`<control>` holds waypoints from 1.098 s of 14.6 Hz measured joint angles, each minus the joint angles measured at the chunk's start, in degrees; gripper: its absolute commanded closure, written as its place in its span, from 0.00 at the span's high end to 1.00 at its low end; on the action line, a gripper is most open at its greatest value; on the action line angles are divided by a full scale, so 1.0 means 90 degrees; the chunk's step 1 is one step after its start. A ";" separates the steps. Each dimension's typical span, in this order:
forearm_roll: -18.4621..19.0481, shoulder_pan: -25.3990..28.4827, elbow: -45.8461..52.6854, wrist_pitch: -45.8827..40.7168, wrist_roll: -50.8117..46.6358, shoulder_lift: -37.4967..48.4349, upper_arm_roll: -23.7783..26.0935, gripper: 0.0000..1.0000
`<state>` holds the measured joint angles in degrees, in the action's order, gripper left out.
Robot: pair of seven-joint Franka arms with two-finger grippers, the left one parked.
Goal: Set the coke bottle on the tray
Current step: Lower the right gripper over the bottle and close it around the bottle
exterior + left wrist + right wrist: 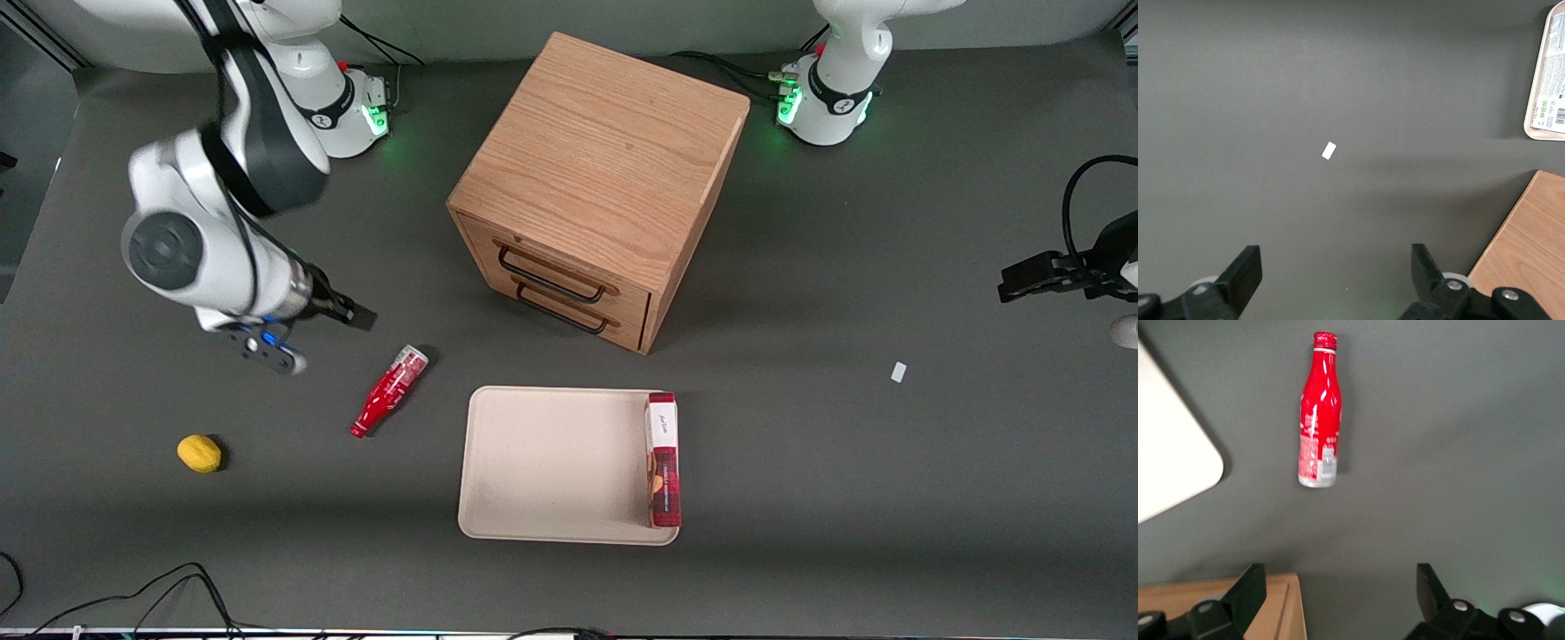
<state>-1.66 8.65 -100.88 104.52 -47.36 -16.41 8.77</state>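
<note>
The coke bottle (388, 390) lies on its side on the dark table, between the beige tray (551, 462) and the working arm. Its silvery base points toward the cabinet and its red cap toward the front camera. It also shows in the right wrist view (1319, 430), with a corner of the tray (1171, 447) beside it. My gripper (356, 316) hangs above the table, a little farther from the front camera than the bottle, open and empty. Its two dark fingers (1248, 590) stand wide apart.
A wooden drawer cabinet (596, 187) stands farther from the front camera than the tray. A flat red-and-white box (664, 460) lies on the tray's edge toward the parked arm. A yellow lemon (199, 452) lies toward the working arm's end. A small white scrap (899, 372) lies toward the parked arm's end.
</note>
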 measured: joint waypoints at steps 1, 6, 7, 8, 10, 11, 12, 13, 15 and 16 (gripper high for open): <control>0.0000 -0.0001 -0.0167 0.0429 -0.0130 -0.0208 -0.0003 1.00; 0.0123 -0.0008 -0.0519 0.2109 -0.0550 -0.1099 -0.0016 1.00; 0.0277 -0.0009 -0.0544 0.2396 -0.0672 -0.1262 -0.0017 1.00; 0.0429 -0.0009 -0.0562 0.2635 -0.0767 -0.1417 -0.0017 1.00; 0.0580 -0.0010 -0.0631 0.3115 -0.0856 -0.1689 -0.0031 1.00; 0.0600 -0.0011 -0.0658 0.3313 -0.0863 -0.1798 -0.0048 1.00; 0.0627 -0.0012 -0.0678 0.3470 -0.0863 -0.1892 -0.0067 0.60; 0.0690 -0.0016 -0.0694 0.3583 -0.0863 -0.1971 -0.0086 0.01; 0.0846 -0.0037 -0.0698 0.3686 -0.0864 -0.2079 -0.0100 0.00; 0.0895 -0.0044 -0.0697 0.3710 -0.0864 -0.2105 -0.0101 0.00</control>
<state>6.40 8.25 -107.16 137.91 -55.14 -35.36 7.86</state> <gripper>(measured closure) 0.300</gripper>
